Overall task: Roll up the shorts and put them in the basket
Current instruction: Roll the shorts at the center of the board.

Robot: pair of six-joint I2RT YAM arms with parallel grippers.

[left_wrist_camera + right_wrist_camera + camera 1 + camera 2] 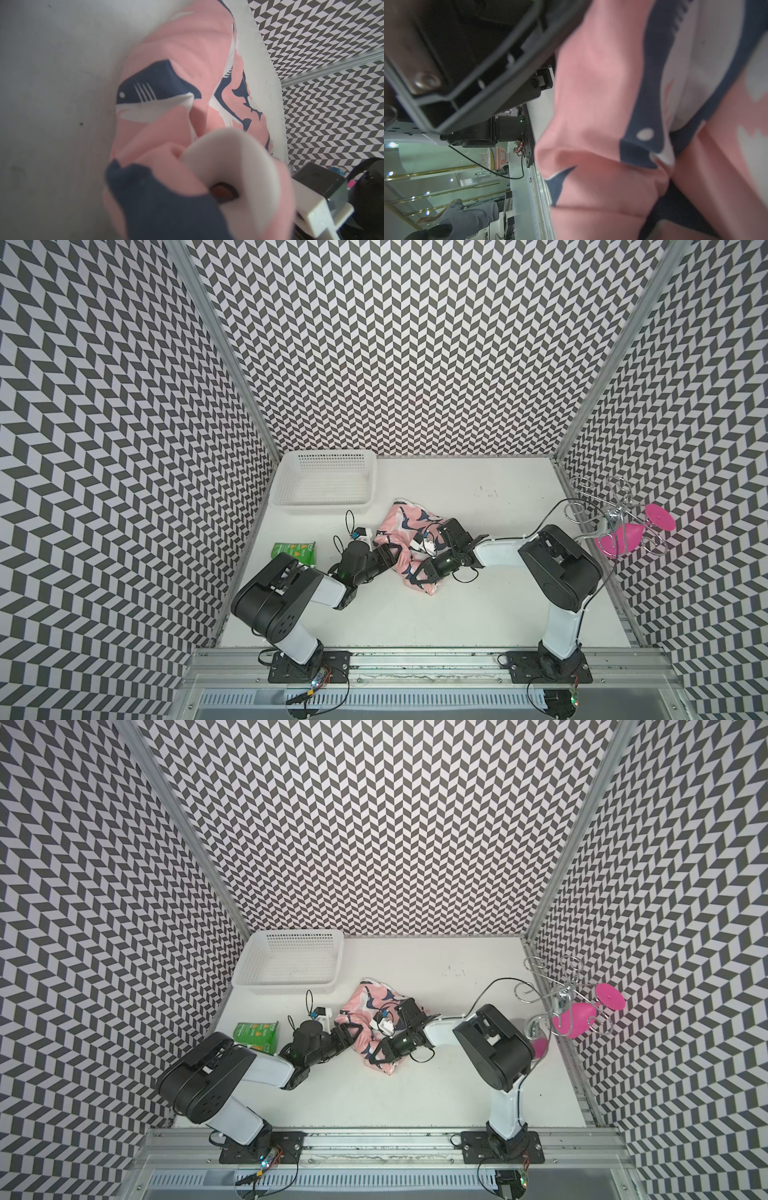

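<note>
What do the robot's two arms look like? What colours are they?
The left arm and right arm have chunky black rounded joints and smooth white links, on black base plates, with thin black cables looping along them. The left pincer and right pincer are black, with triangle-shaped frames.

Nothing legible can be made out anywhere, tbh. Some print is carried on the green packet (293, 551), off to the side of the left gripper (390, 552), but it's too small and blurry to be read. On the shorts (400, 523) at that gripper's tips only shark shapes are printed.
</note>
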